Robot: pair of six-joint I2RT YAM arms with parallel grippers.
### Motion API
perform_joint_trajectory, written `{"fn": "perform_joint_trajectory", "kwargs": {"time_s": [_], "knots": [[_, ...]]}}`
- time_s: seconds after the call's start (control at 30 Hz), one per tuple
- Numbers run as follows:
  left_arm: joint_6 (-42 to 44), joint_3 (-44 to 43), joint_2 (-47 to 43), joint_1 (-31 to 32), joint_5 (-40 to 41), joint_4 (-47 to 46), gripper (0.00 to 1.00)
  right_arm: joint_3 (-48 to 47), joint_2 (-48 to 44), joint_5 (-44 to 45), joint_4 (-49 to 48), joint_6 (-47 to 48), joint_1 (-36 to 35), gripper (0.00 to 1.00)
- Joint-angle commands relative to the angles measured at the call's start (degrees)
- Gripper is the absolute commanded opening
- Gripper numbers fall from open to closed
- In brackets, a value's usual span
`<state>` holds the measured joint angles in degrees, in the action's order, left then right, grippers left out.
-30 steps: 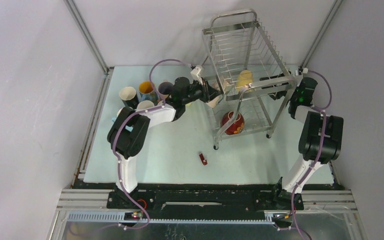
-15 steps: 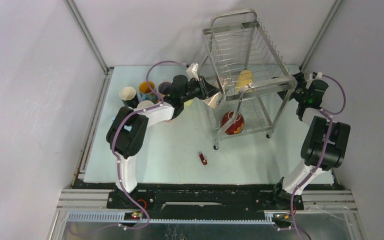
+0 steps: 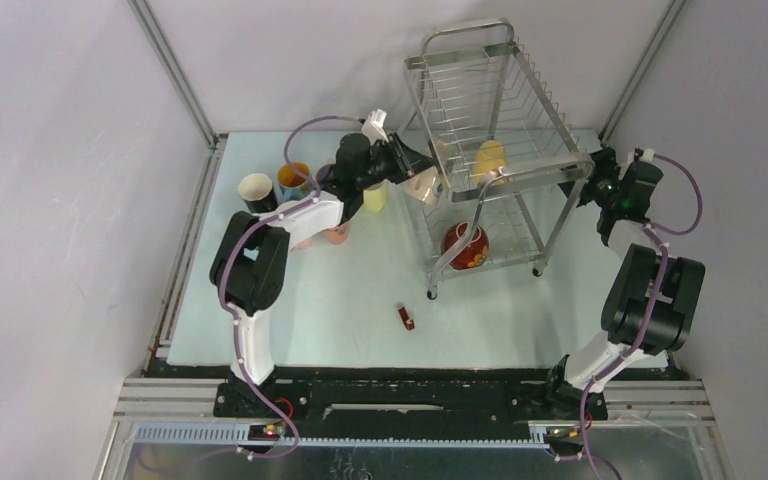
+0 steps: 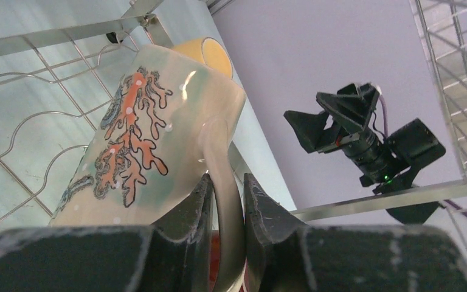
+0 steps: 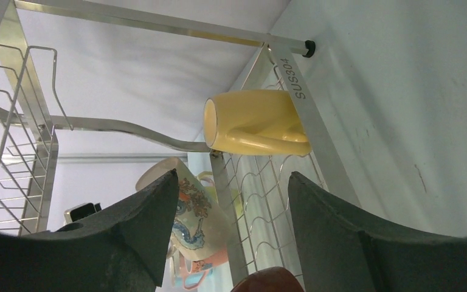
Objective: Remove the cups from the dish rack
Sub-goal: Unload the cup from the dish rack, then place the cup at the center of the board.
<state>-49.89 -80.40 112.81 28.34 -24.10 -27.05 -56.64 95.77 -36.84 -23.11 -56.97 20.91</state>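
Left pincer is clamped on the handle of a cream patterned mug, which tilts just beside the left end of the rack. Right pincer stands apart at the right end, facing one yellow mug standing on the lower tier. One dark red mug sits on the lower tier. At least five mugs cluster at upper left on the worktop, some hidden under the left arm.

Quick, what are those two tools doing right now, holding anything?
Left tool: closed on the patterned cream mug by its handle.
Right tool: open, holding nothing.
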Motion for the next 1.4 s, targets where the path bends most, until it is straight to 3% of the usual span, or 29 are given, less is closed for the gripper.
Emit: {"fn": "perform_joint_trajectory", "kwargs": {"time_s": [0.0, 0.43, 1.37], "knots": [[-6.64, -5.92, -5.79, -1.03, 0.05, -5.90, 0.00, 2.16, -4.87, 2.93, 0.70, 0.31, 1.97, 0.74], [-14.24, -3.88, -9.82, -2.21, -0.43, -4.82, 0.00, 8.80, -15.55, 6.63, 6.16, 2.07, 5.48, 0.75], [-29.71, 13.63, -20.82, -3.71, 2.35, -12.69, 0.00, 21.58, -45.27, 8.13, 27.71, 12.21, 3.24, 0.80]]}}
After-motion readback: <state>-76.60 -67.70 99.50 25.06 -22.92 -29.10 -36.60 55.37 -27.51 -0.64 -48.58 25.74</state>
